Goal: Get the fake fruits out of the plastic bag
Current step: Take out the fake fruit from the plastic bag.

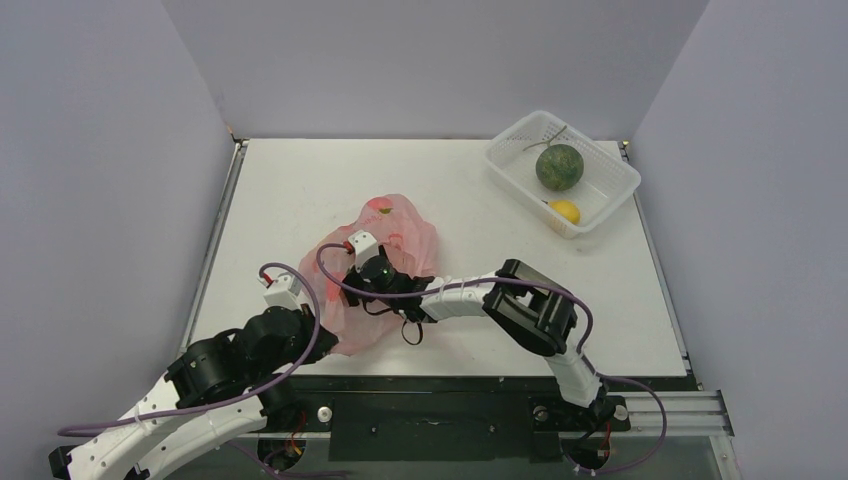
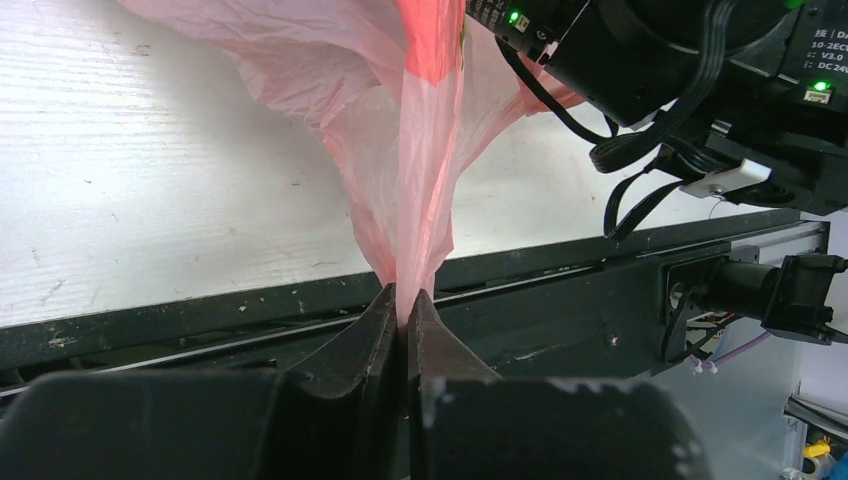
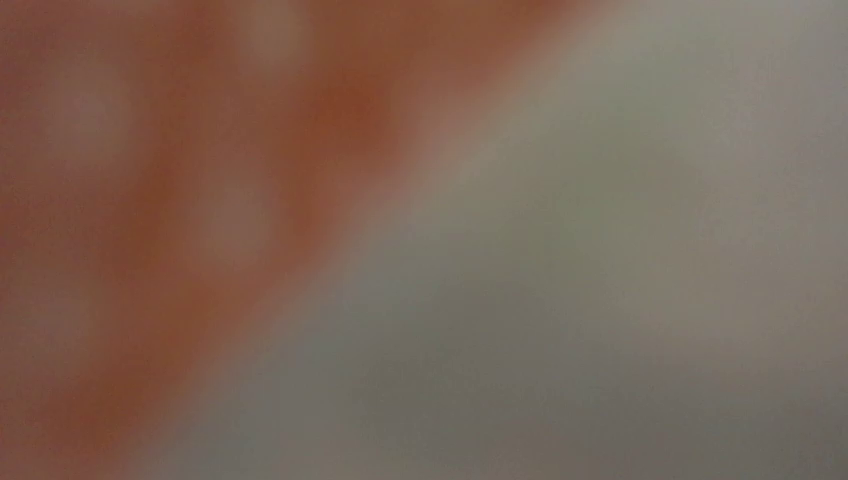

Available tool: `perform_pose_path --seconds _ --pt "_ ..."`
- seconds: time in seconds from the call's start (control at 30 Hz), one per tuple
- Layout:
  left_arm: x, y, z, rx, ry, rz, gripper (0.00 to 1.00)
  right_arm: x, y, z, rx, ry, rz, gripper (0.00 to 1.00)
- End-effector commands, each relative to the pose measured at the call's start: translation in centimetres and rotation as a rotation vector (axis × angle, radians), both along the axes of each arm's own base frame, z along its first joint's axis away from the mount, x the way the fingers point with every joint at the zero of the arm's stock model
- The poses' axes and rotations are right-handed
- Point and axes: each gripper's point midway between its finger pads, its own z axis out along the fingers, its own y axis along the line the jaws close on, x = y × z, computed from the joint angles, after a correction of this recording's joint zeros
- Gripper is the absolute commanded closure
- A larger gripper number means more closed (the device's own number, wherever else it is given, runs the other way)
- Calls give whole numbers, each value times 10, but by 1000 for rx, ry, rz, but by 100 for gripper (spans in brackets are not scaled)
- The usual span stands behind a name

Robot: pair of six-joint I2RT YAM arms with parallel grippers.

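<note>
Right up against the lens, the left hand (image 2: 403,300) has its two black fingers (image 2: 350,340) pressed together, and a pinch of pink film is clamped between them. That's the plastic bag (image 2: 420,150), drawn up from that pinch into a taut, spreading fan over the near edge of the bench (image 2: 150,180).

From above, biggest first. One white bench, and two arms working over it: the left arm (image 1: 200,390) comes in from the near left corner, and the right arm (image 1: 530,310) is folded across from the near right.

One bag, pink and crinkled, lies heaped just left of the bench's middle, toward the near edge. Its near left part goes to the left hand. The right hand (image 1: 365,255) sits on top of the heap, down among the folds with its fingers hidden, so I can't tell whether it's open or closed. Its own camera is no help either: all it gives is a smear of orange-red and grey. How many fruits are in the bag can't be made out.

One white perforated basket (image 1: 520,150) sits at the far right corner, well apart from the bag. It holds two fruits: one grey-green melon (image 1: 559,167) in the middle, and one small yellow lemon (image 1: 565,211) against the near wall.
</note>
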Motion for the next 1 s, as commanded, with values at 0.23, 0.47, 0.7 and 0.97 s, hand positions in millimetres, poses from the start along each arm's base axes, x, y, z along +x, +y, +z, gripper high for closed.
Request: perform_pose_path --seconds 0.23,0.47,0.7,0.97 --pt "1 0 8 -25 -21 6 100 1 3 17 59 1 1 44" --pt "2 1 9 -24 -26 12 100 3 -2 73 148 -19 5 78" --pt "4 0 10 -30 -37 14 100 -8 -18 112 202 -33 19 100" --pt "7 1 14 -32 -58 21 100 -27 -41 139 235 -49 54 100"
